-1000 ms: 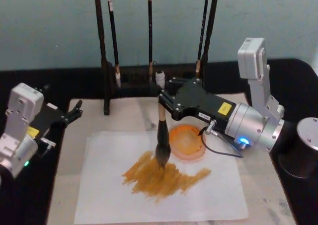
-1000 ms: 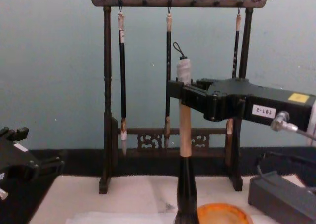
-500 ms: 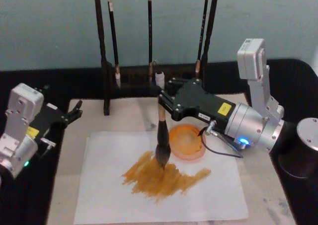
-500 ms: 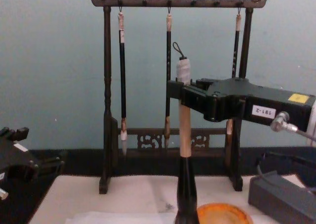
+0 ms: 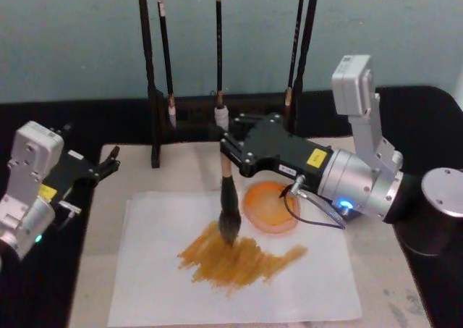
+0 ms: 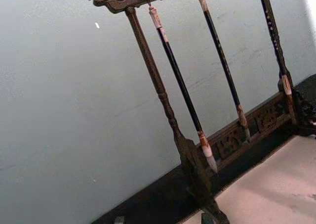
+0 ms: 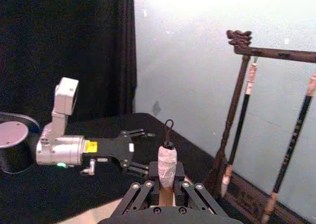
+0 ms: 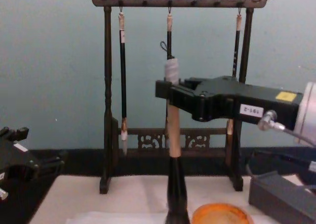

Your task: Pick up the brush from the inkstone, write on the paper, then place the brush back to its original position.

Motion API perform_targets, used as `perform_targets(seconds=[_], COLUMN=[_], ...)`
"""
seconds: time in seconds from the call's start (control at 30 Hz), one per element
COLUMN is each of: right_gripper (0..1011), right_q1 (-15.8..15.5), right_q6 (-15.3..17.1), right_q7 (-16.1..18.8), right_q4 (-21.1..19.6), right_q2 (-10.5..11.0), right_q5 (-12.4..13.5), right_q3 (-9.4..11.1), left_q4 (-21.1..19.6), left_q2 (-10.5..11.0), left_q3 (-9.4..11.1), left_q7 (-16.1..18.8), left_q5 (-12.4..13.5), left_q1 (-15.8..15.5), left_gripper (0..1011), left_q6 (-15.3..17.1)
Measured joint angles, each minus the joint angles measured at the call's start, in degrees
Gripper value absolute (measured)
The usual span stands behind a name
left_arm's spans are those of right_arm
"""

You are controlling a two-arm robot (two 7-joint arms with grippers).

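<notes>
The brush [image 5: 227, 195] stands upright, its dark bristles touching the paper [image 5: 159, 270] at the upper edge of a patch of orange-brown strokes [image 5: 239, 259]. My right gripper [image 5: 226, 151] is shut on the tan handle just below the white cap, seen also as the right gripper [image 8: 170, 93] and the right gripper [image 7: 167, 187]. The cap and loop of the brush [image 7: 167, 160] rise above the fingers. The inkstone [image 5: 270, 207], a round orange dish, lies just right of the bristles. My left gripper [image 5: 103, 166] is parked open at the table's left edge.
A dark wooden rack [image 5: 154, 96] with three thin hanging brushes [image 8: 121, 75] stands behind the paper. A grey cylinder [image 5: 443, 193] sits at the far right. A beige mat [image 5: 94, 270] lies under the paper, and a dark box [image 8: 281, 197] shows low on the right.
My right gripper has carried the brush to the left, away from the inkstone, with the bristles still down on the strokes. The left arm has not moved.
</notes>
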Motion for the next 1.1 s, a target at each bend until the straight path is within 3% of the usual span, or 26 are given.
perform_targets(seconds=[0.47,0.77,1.1], right_gripper=[163,163,163], right_q1=[-0.42,-0.87,-1.55], right_q6=[1.55,1.51,1.10], right_q7=[3.00,3.33,2.81], right_q4=[1.63,3.03,3.81], right_q2=[-3.60,-4.01,-4.01], right_q5=[0.37,-1.58,-3.25], right_q3=[0.30,0.98,3.43], left_q4=[0.00,0.00,0.00], left_q2=[0.00,0.00,0.00], left_q3=[0.00,0.00,0.00], left_q7=[0.00,0.00,0.00], left_q5=[0.00,0.00,0.00], left_q1=[0.00,0.00,0.00], left_gripper=[1010,1010,1010], left_q6=[0.00,0.00,0.00])
